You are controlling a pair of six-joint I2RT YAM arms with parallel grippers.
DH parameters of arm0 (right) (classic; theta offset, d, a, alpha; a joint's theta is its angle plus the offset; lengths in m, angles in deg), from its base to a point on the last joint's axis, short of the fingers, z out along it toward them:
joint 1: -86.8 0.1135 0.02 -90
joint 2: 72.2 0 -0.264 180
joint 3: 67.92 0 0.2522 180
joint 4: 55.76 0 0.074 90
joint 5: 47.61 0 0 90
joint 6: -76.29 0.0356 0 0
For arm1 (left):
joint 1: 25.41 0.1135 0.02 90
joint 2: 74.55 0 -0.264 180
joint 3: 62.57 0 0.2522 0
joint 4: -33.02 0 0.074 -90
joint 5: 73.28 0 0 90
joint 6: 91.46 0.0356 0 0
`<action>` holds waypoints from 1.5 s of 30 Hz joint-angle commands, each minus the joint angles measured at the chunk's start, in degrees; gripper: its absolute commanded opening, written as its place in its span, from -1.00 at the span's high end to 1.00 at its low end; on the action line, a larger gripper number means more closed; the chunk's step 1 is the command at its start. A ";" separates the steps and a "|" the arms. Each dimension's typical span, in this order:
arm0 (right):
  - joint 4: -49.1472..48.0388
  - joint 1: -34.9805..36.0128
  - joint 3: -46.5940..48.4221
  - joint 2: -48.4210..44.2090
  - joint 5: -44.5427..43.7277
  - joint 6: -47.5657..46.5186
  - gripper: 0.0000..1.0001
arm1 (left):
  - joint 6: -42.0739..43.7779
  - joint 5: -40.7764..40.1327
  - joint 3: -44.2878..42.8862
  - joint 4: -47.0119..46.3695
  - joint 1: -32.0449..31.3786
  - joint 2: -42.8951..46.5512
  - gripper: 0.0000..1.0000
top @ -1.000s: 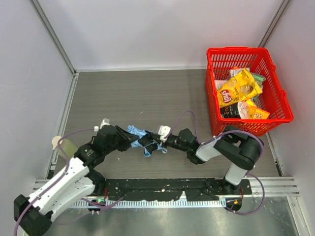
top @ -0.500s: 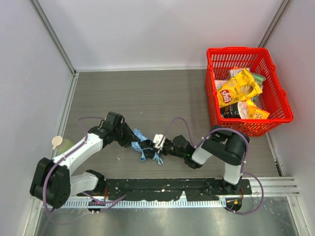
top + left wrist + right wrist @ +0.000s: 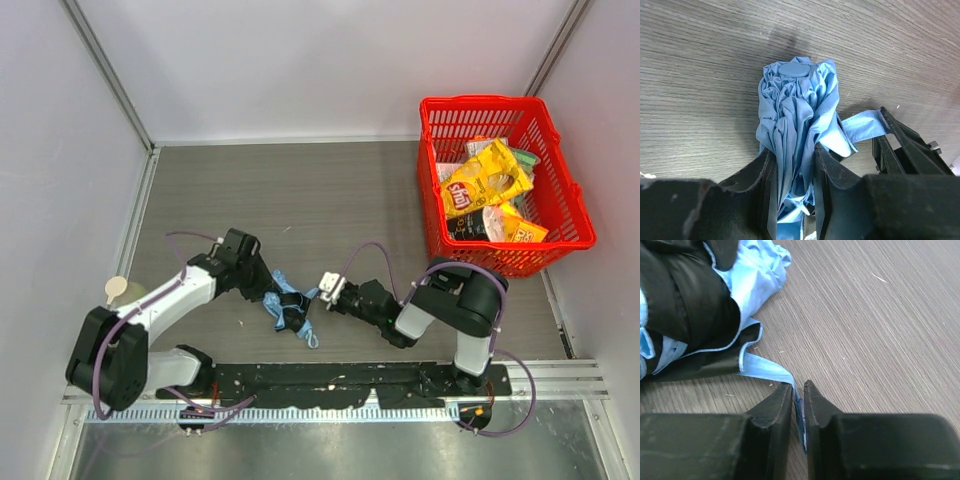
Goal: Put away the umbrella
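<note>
The umbrella (image 3: pixel 289 306) lies folded in a light blue bundle on the wooden table, between my two grippers. My left gripper (image 3: pixel 270 292) comes from the upper left and is shut on the bunched fabric. In the left wrist view the umbrella (image 3: pixel 797 100) sits pinched between both fingers of the left gripper (image 3: pixel 792 156). My right gripper (image 3: pixel 319 294) is at the bundle's right side. In the right wrist view the umbrella's thin blue strap (image 3: pixel 765 371) runs between the fingers of the right gripper (image 3: pixel 798 386). Its jaws stand slightly apart, a gap showing beside the strap. The shaft and handle are hidden.
A red basket (image 3: pixel 480 101) with snack bags (image 3: pixel 485 180) stands at the back right. A small pale round object (image 3: pixel 117 289) sits at the table's left edge. White walls close in the back and both sides.
My left gripper has swung round to the bundle's upper left, and the umbrella has shifted slightly toward the near edge. The right gripper's jaws have parted a little around the strap.
</note>
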 commanded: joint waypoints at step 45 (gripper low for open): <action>16.60 2.53 -3.35 -9.90 -15.05 114.61 -0.01 | -5.23 -11.13 5.56 4.36 -3.58 4.02 1.00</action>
